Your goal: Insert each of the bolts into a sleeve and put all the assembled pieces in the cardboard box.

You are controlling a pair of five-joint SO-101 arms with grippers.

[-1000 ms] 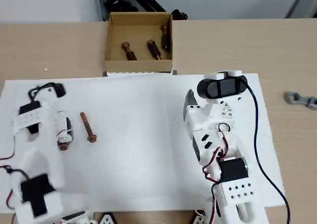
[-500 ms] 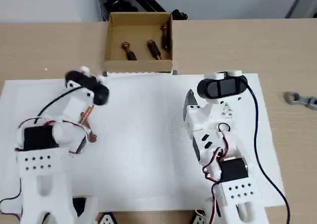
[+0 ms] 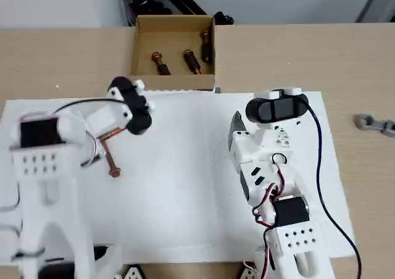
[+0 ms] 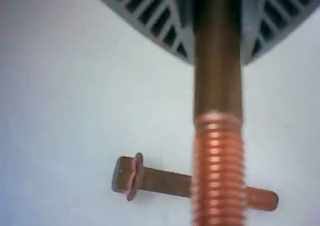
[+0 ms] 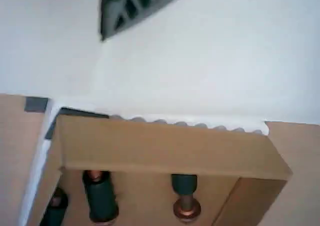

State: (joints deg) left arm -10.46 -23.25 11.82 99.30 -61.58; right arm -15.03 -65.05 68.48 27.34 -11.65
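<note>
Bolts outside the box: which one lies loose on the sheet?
The bolt flat on the sheet, flanged head showing; the held bolt is clamped in the left gripper.

One copper bolt (image 4: 218, 136) hangs clamped in my left jaws, smooth shank uppermost, threaded end pointing down at the white sheet (image 3: 185, 168). A second bolt (image 4: 150, 179), flange-headed, lies flat on that sheet just beneath. The open cardboard box (image 3: 173, 81) beyond the sheet holds three sleeved bolts (image 3: 191, 62).
</note>
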